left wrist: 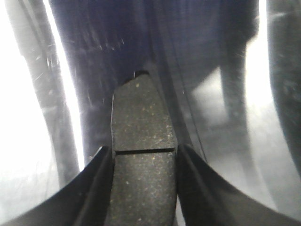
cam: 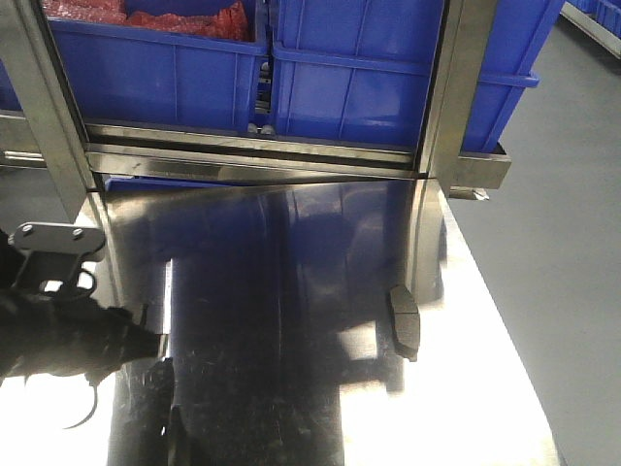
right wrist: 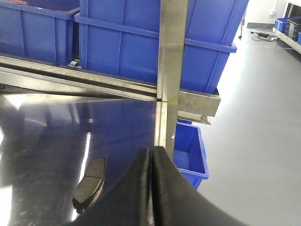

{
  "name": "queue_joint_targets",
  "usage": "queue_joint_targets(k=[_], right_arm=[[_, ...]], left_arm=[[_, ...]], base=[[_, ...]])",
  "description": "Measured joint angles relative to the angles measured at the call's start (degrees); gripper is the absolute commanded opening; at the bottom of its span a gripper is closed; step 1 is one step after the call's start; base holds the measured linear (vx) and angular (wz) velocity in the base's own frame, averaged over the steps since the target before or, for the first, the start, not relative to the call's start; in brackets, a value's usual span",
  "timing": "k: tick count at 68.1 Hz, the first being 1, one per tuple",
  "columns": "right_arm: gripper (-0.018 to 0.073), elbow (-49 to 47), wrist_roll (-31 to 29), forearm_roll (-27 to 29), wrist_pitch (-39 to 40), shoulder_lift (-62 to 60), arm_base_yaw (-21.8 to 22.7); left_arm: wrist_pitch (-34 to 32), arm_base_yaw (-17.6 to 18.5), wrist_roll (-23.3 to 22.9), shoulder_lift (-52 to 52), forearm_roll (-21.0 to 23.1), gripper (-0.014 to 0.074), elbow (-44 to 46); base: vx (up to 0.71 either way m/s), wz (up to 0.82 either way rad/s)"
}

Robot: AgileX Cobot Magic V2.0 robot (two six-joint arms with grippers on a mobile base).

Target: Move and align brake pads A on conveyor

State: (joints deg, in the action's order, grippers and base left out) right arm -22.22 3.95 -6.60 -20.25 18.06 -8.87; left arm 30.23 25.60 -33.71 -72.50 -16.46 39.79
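1. A shiny steel table (cam: pixel 291 291) fills the foreground. Behind it, blue bins (cam: pixel 359 78) sit on a steel-framed rack, and grey floor (cam: pixel 563 243) runs along the right side. The conveyor is the steel table.
2. The left gripper (left wrist: pixel 143 150) has its two dark fingers (left wrist: pixel 91 188) closed against the long sides of the held brake pad (left wrist: pixel 141 113), pinching it across its width. The pad's long axis points straight out from the wrist, and its cross groove sits level with the fingertips. This pad is lifted off the steel.
3. The right gripper (right wrist: pixel 151 150) has its fingers pressed together with nothing between them.
4. The loose brake pad (cam: pixel 404 318) lies flat on the table, right of centre and near the right edge. It is well apart from the left arm at the table's left side.
5. In the right wrist view, this loose pad lies ahead and to the left of the closed fingertips. Its long axis runs roughly away from the robot, tilted slightly.
6. My judgement is that the right arm is the nearer one for the loose pad, since the left is occupied. It would have to spread its fingers, shift left and close across the pad's short width.
7. No other pads are visible.
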Motion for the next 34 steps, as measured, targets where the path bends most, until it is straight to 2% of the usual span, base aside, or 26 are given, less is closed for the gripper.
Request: queue_joint_targets(k=[19, 34], right_arm=[[-0.0003, 0.00, 0.00, 0.00, 0.00, 0.00, 0.00], [-0.0003, 0.00, 0.00, 0.00, 0.00, 0.00, 0.00]], left_arm=[[-0.25, 0.00, 0.00, 16.37, 0.00, 0.0114, -7.26], [-0.04, 0.00, 0.00, 25.31, 0.00, 0.0114, -8.95]], base=[[0.00, 0.00], [0.00, 0.00]])
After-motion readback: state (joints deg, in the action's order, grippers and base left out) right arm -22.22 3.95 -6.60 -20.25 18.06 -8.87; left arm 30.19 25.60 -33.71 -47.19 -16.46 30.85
